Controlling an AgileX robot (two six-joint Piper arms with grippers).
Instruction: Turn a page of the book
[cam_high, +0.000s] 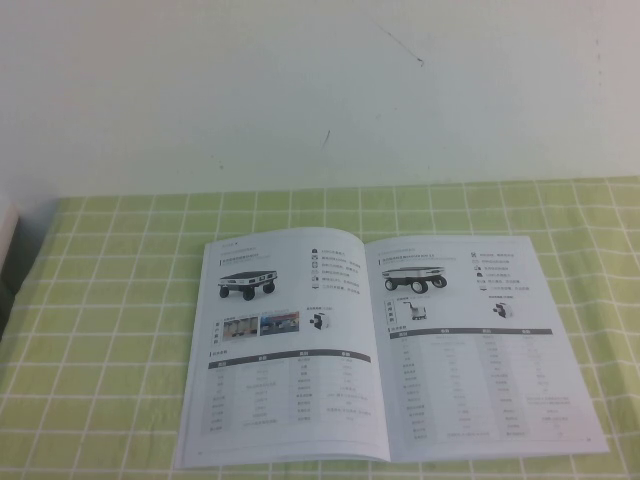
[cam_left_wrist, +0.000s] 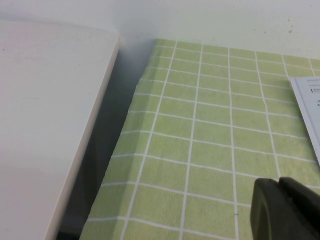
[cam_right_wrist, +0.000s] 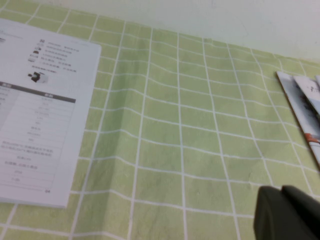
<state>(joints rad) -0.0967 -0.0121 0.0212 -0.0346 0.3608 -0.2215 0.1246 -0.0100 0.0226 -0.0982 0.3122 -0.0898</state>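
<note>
The book (cam_high: 385, 350) lies open and flat on the checked cloth (cam_high: 110, 330), spine running away from the camera, bottom edge in view. Left gripper (cam_left_wrist: 287, 210): pressed together, empty. Right gripper (cam_right_wrist: 287, 212): pressed together, empty.

Lighting even, soft, fairly bright in all three views; source direction cannot be told. High view slightly hazy, washed out: white wall (cam_high: 320, 90) reads pale greenish-grey. Thin white glossy stapled booklet (cam_high: 385, 345) lies open on green-and-white checked tablecloth (cam_high: 110, 330); no hard glare on pages, only a faint shadow along the centre fold. Small print illegible. Left wrist view: dim shadowed gap between cloth edge and flat white panel (cam_left_wrist: 45, 125). Dark left gripper (cam_left_wrist: 287, 210) and dark right gripper (cam_right_wrist: 287, 215) close to lens, out of focus.
</note>
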